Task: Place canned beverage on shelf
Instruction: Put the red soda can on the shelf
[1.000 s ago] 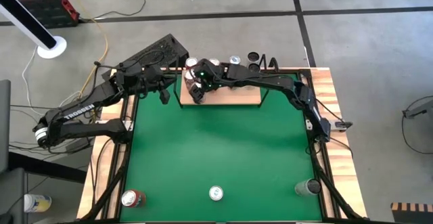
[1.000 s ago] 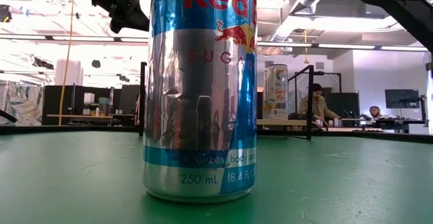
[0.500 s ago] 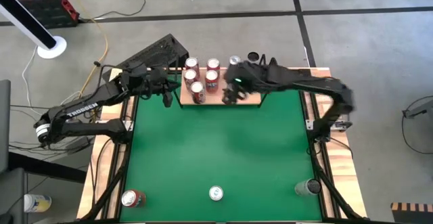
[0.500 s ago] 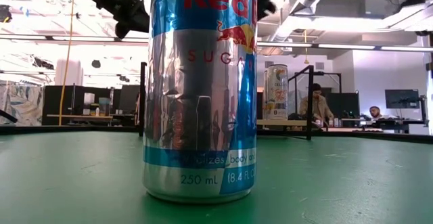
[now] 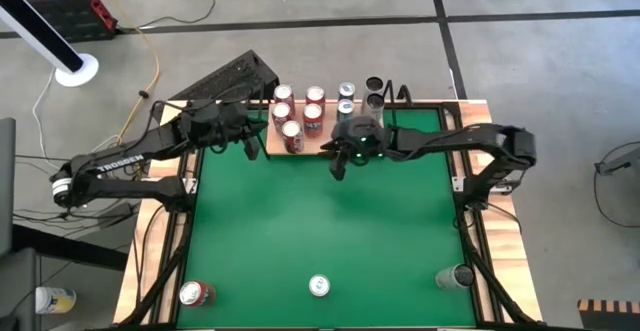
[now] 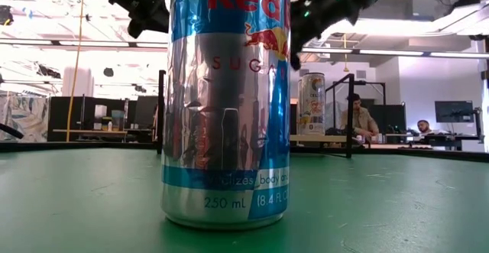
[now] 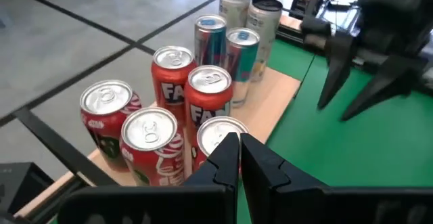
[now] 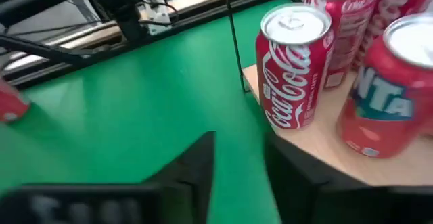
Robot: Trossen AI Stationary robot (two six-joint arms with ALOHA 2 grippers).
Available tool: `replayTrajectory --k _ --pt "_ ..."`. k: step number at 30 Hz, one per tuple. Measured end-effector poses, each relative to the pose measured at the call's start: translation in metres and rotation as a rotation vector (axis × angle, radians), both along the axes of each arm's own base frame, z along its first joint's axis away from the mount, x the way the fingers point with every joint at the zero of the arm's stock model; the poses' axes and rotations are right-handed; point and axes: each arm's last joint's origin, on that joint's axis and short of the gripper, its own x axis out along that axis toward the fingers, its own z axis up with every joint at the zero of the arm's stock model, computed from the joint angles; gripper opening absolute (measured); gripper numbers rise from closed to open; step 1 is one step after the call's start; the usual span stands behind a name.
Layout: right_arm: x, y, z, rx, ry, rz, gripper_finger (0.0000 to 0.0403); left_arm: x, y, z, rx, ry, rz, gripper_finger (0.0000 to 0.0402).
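Observation:
The shelf (image 5: 312, 145), a light-wood board, lies at the table's far edge and carries several upright cans: red ones (image 5: 291, 131) on its left part, blue-silver ones (image 5: 346, 107) and dark-topped ones (image 5: 375, 101) farther right. My right gripper (image 5: 337, 165) hovers open over the green table just on the near side of the shelf, with nothing between its fingers (image 8: 238, 176). My left gripper (image 5: 243, 143) is shut (image 7: 238, 158) beside the shelf's left end and points at the red cans (image 7: 206, 95). A blue-silver can (image 5: 319, 286) stands by the near edge, right in front of the low camera (image 6: 225, 100).
A red can (image 5: 192, 293) stands at the near left corner and a grey can (image 5: 458, 276) at the near right. The green table (image 5: 320, 221) lies bare between the shelf and these cans. People sit in the room far behind the table (image 6: 357, 119).
My right gripper has left the red cans on the shelf's left part, swung toward the table's right along the shelf, then drawn back toward the near edge, off the board. The red cans that it covered now stand in plain view.

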Motion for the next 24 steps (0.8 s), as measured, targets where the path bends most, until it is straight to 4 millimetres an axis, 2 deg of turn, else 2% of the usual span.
replayTrajectory --k 4,6,8,14,19,24 --pt "0.017 -0.005 -0.025 0.043 0.003 -0.049 0.0041 -0.005 -0.002 -0.001 -0.036 0.014 0.006 0.0" --pt "0.025 -0.01 -0.042 0.069 0.014 -0.091 0.0017 -0.007 -0.003 -0.002 -0.057 0.022 0.012 0.0" --pt "0.033 -0.015 -0.056 0.09 -0.003 -0.162 0.002 -0.009 -0.004 -0.003 -0.069 0.034 0.015 0.0" --pt "0.057 -0.023 -0.077 0.068 0.027 -0.267 0.0016 -0.017 -0.008 0.0 -0.056 0.03 0.011 0.0" --pt "0.071 -0.023 -0.073 -0.001 0.006 -0.361 0.0016 -0.027 -0.012 0.006 -0.036 0.003 0.007 0.0" --pt "0.074 -0.025 -0.066 -0.074 -0.001 -0.425 0.0015 -0.039 -0.018 0.009 -0.052 -0.003 0.012 0.0"
